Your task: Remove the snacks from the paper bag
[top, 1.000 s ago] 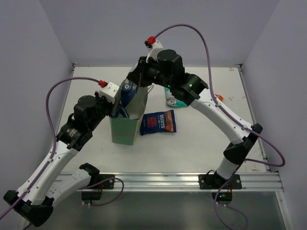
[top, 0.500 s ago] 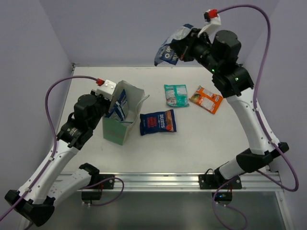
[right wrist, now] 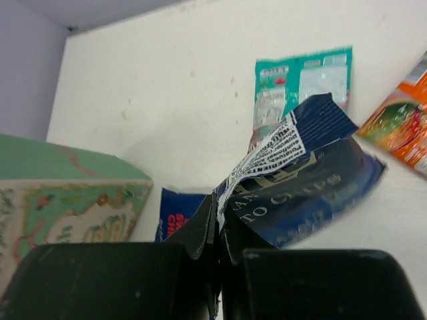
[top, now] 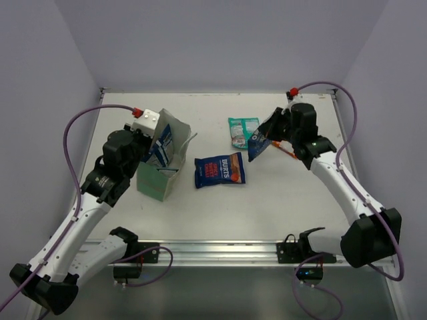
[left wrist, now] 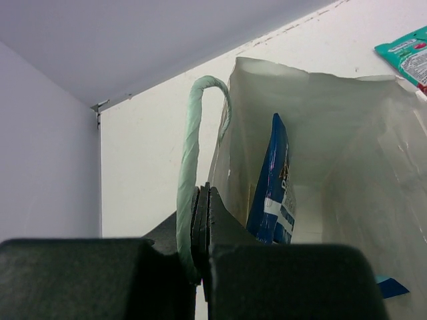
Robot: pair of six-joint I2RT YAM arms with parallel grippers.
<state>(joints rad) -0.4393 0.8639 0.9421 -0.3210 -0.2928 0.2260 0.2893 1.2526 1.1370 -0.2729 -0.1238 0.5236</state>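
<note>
White table (top: 280, 200), lavender walls (top: 220, 40)

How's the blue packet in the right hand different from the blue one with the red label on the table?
The held packet is tilted, pinched at an edge by the right hand; the red-label packet lies flat on the table, untouched. The held packet shows a white printed panel; the red-label packet shows its red label. Both are blue and outside the bag.
</note>
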